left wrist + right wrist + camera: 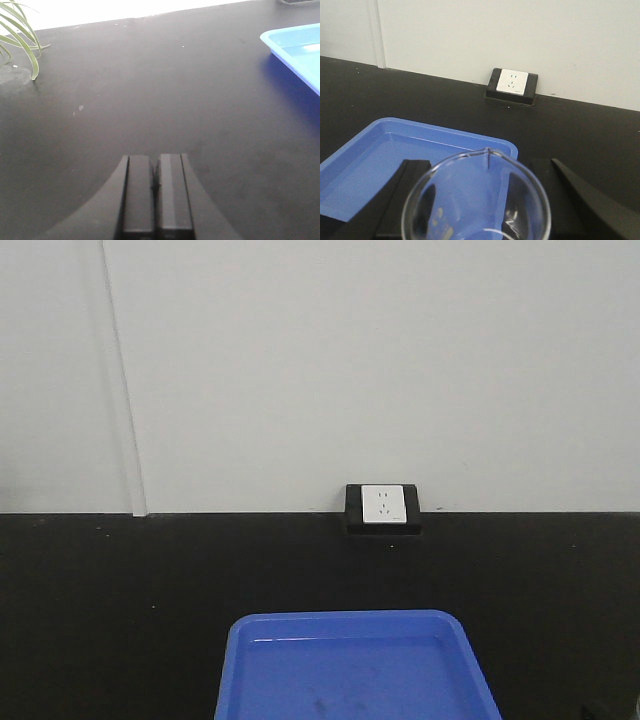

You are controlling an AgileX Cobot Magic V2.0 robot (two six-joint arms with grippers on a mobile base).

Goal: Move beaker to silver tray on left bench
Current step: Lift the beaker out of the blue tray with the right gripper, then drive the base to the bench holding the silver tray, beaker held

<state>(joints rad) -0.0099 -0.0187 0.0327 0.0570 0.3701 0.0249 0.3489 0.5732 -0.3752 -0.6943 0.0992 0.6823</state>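
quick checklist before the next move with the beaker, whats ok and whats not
1. beaker sits in the right gripper, looks held: ok
2. beaker height above the blue tray: cannot tell
3. silver tray in sight: not ok, no view shows it
4. left gripper shut, empty: ok
5. black worktop ahead of left gripper bare: ok

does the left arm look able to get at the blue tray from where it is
Probably yes. Only bare black bench lies between the left arm, jaws shut, and the near corner of the blue tray off to its right. Nothing stands in the way.
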